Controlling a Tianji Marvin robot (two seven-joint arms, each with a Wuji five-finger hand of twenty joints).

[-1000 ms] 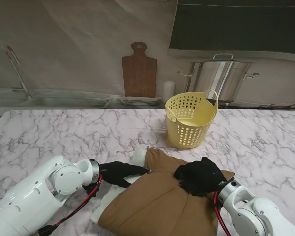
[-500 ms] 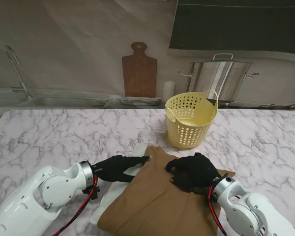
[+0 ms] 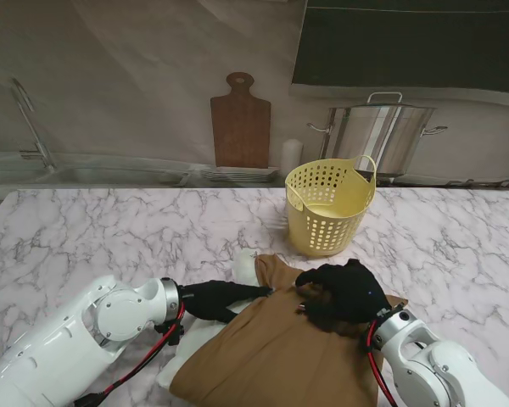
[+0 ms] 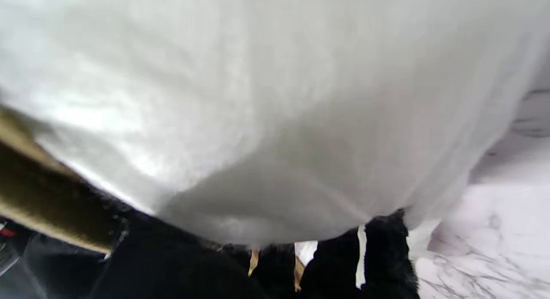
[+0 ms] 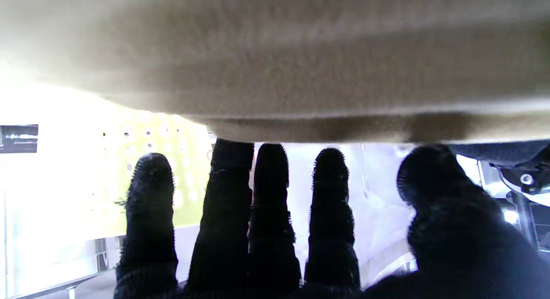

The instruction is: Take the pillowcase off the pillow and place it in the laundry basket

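Observation:
The brown pillowcase (image 3: 276, 356) covers the pillow near me at the table's middle. The white pillow (image 3: 243, 264) pokes out of its left side, and also shows nearer me at the pillow's corner (image 3: 171, 370). My left hand (image 3: 223, 298) lies flat with fingers stretched to the pillowcase's open edge. In the left wrist view the pillow (image 4: 266, 110) fills the frame, with the fingers (image 4: 382, 256) against it and the brown pillowcase edge (image 4: 38, 183) beside it. My right hand (image 3: 341, 293) rests on top of the pillowcase, over bunched cloth. Its fingers (image 5: 227, 213) are straight and apart over the pillowcase (image 5: 300, 67).
The yellow laundry basket (image 3: 329, 208) stands upright just beyond the pillow, also seen as the basket (image 5: 150, 161) past my right fingers. A steel pot (image 3: 377, 136), a wooden cutting board (image 3: 240, 123) and a white cylinder (image 3: 291, 156) line the back wall.
My left hand has slid right to the pillowcase's edge. My right hand has shifted slightly right on the cloth and bunched it. More white pillow shows at the far left corner.

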